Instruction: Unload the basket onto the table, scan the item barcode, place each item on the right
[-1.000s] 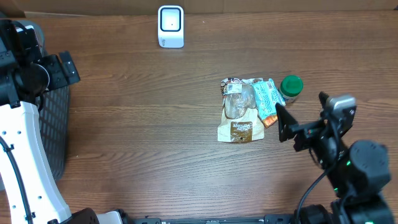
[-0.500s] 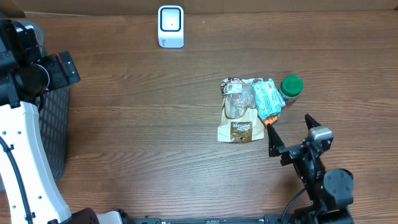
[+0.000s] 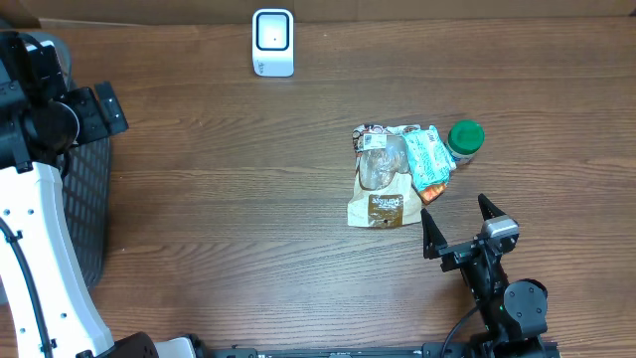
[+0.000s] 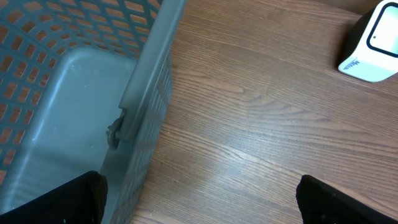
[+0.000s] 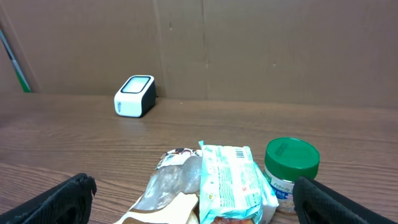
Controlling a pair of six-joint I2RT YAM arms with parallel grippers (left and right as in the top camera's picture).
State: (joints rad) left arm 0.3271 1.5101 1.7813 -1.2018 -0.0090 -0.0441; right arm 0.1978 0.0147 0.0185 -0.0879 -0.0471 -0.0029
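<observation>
Three items: pouch (image 3: 380, 179), teal packet (image 3: 428, 157) and jar (image 3: 465, 137) lie bunched right of the middle of the table (image 3: 219, 219); none is held
Pouch: flat and crumpled; clear at the far end, tan at the near end with a brown label
Teal packet: overlaps the pouch's right edge; white printed panel faces up; print too small to read
Jar: upright; green lid, white label; just beside the packet
Scanner (image 3: 273, 42): white with a pale, dark-framed window; at the far edge, well apart from the items
Right gripper (image 3: 455, 211): fingers spread wide, empty; near the items, apart from them
Left gripper (image 4: 202, 202): fingers spread wide, empty; over the rim of the grey basket (image 4: 68, 93)
</observation>
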